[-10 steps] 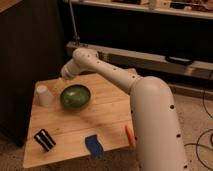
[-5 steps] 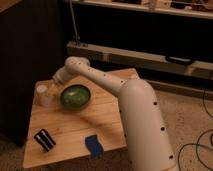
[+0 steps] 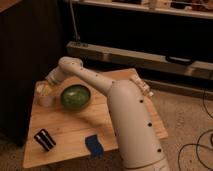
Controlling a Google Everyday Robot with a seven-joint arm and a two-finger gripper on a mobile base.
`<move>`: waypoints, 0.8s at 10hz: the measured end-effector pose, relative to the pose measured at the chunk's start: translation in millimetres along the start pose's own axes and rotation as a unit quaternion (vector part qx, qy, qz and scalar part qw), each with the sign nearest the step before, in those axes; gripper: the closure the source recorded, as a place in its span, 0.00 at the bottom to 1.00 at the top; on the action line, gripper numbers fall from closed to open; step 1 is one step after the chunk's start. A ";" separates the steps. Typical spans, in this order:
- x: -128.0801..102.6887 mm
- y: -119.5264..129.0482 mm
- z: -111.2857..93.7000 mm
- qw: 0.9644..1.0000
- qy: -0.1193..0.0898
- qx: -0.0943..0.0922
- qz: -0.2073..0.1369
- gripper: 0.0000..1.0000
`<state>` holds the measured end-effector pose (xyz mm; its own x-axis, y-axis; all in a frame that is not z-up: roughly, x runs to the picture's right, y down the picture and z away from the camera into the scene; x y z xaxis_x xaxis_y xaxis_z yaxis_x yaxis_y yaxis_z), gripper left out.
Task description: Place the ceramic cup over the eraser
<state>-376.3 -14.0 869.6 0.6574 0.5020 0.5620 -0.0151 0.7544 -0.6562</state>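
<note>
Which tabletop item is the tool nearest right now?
The white ceramic cup: the tool hangs right at it. The green bowl, striped eraser and blue block all lie farther off.

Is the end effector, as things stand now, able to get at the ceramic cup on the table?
Probably yes. The end effector hangs right above the ceramic cup with nothing between them. The green bowl stands off to the side, not in the way.

Our white arm (image 3: 125, 115) rises thick at the near right and narrows toward a rounded wrist (image 3: 70, 65) at the upper left. From there our gripper (image 3: 46, 86) angles down-left, low, with its jaws spread wide.
</note>
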 end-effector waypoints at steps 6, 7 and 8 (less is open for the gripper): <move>9.2 -4.4 34.8 0.999 0.034 -0.034 0.014 0.47; 7.8 -3.4 36.8 0.998 0.043 -0.044 0.012 0.57; 7.3 -5.6 30.1 0.997 0.052 -0.049 0.007 0.69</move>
<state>-394.0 -1.8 892.6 0.7318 0.4628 0.5003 0.0447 0.6999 -0.7128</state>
